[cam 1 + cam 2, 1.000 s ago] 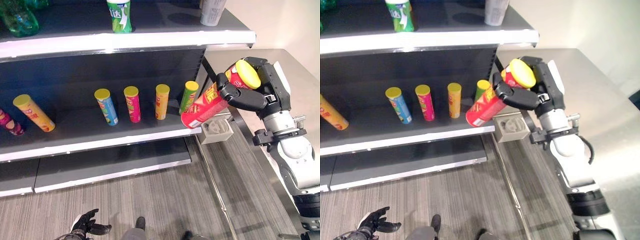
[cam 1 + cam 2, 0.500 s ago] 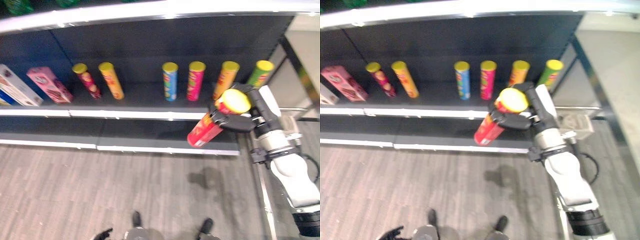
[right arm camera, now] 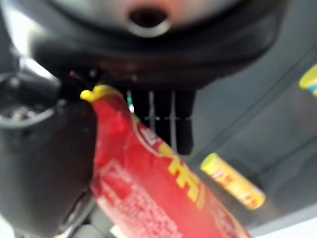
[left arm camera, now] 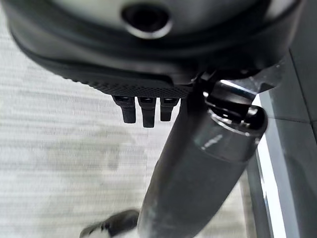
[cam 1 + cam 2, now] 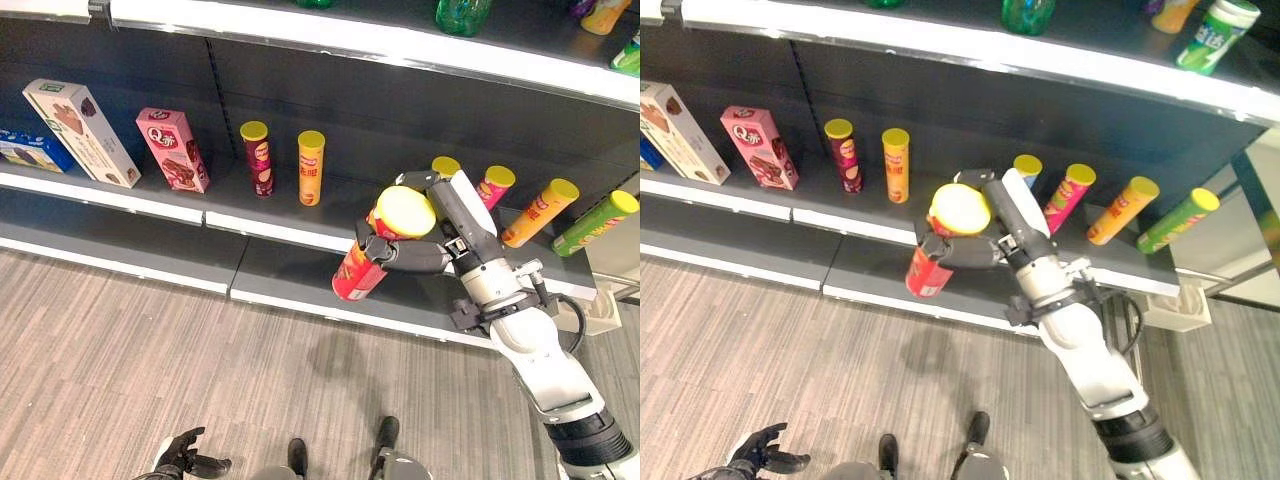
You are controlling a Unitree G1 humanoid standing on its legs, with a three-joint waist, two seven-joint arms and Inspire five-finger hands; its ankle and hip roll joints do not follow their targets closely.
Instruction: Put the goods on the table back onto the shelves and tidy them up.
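My right hand [image 5: 432, 254] is shut on a red crisp can [image 5: 355, 278] with a yellow lid [image 5: 404, 212]. It holds the can tilted, lid towards me, in front of the middle shelf [image 5: 262, 214], just before a blue can [image 5: 446, 166] and a pink can [image 5: 491, 185]. The right wrist view shows the red can [image 3: 148, 183] between thumb and fingers [image 3: 163, 119]. On the same shelf stand a dark red can [image 5: 257, 156] and an orange can [image 5: 311, 166], with a gap between them and my hand. My left hand [image 5: 183, 461] hangs low by the floor, fingers relaxed.
Further right on the shelf lean an orange can [image 5: 539, 211] and a green can [image 5: 596, 222]. A pink box [image 5: 171, 150] and a beige box [image 5: 81, 132] stand at the left. The top shelf [image 5: 400, 42] carries a green bottle [image 5: 461, 14]. A lower shelf [image 5: 280, 285] lies beneath.
The camera has swung left along the shelving, so the boxes have come into sight. My right hand has kept its hold on the red can. The left hand hangs as before.
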